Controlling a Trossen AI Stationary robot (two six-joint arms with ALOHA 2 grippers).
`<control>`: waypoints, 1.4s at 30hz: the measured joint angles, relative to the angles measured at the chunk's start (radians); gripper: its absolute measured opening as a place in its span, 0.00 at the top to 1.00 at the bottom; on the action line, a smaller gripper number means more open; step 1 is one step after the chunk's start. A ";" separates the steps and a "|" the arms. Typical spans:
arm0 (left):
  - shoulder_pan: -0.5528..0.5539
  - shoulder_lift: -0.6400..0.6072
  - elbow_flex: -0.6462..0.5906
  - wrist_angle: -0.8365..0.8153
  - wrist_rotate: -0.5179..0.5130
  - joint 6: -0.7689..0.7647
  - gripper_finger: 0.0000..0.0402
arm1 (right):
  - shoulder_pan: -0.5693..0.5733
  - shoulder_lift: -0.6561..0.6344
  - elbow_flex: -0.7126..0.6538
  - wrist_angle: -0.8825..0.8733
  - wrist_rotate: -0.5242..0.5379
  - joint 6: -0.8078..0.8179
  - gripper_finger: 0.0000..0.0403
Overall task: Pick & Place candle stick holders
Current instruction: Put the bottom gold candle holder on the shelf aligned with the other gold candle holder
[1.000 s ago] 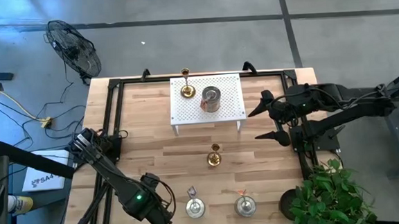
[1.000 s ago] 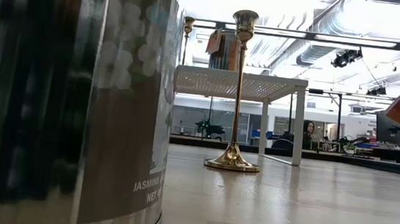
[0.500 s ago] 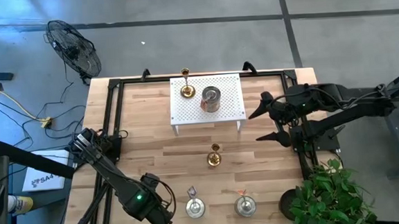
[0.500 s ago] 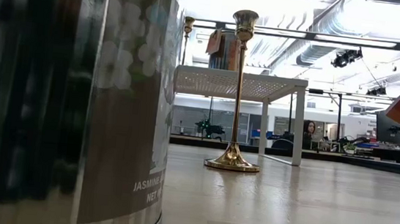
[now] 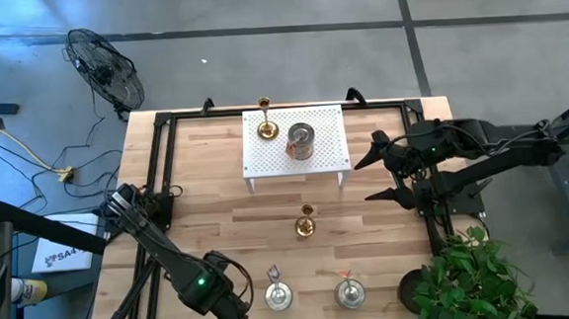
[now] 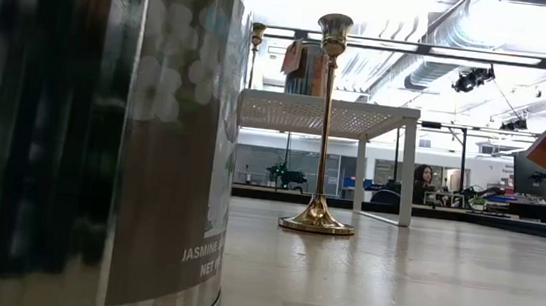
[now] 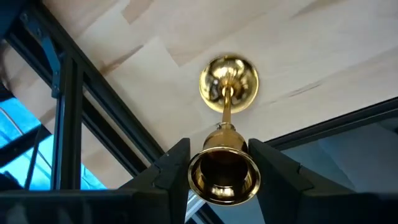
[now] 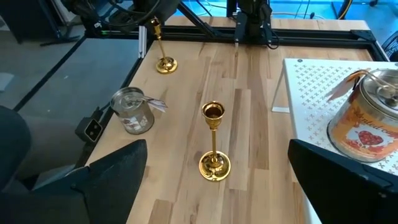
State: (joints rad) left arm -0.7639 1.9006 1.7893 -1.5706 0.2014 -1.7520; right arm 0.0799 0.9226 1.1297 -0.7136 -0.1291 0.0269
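The middle of the wooden table [image 5: 208, 209] lies open on the left, with bare boards from the white perforated rack [image 5: 326, 155] down to the near edge. A gold candlestick holder [image 5: 306, 220] stands alone mid-table. Along the near edge, two silvery tins [image 5: 278, 296] [image 5: 349, 292] sit apart, a gap between them. A plant [image 5: 470, 277] crowds the near right corner.

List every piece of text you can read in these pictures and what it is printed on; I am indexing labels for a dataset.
"JASMINE" and, below it, "NET", cut off: on the label of the candle jar close to the low camera.
"SAA", cut off: on the white sheet on the floor left of the table; the rest is too small.
Label on the orange candle tin on the white rack: too blurred to read.
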 joint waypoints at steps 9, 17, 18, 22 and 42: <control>0.056 0.001 0.117 -0.003 0.020 0.089 0.66 | 0.000 0.000 0.000 0.000 0.002 0.000 0.04; 0.144 0.000 0.154 0.000 0.003 0.322 0.66 | 0.000 0.000 0.000 -0.007 -0.001 0.000 0.04; 0.154 0.000 0.154 -0.001 -0.002 0.358 0.66 | 0.000 0.000 0.000 -0.008 -0.001 0.000 0.04; 0.198 0.000 0.154 -0.001 0.004 0.435 0.66 | 0.000 0.000 0.000 -0.021 -0.001 0.000 0.04; 0.310 -0.001 0.440 0.000 -0.155 0.621 0.66 | 0.000 0.000 0.000 -0.038 -0.001 -0.027 0.04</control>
State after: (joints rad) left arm -0.4541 1.8992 2.2288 -1.5707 0.0468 -1.1309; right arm 0.0798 0.9226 1.1297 -0.7517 -0.1304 0.0002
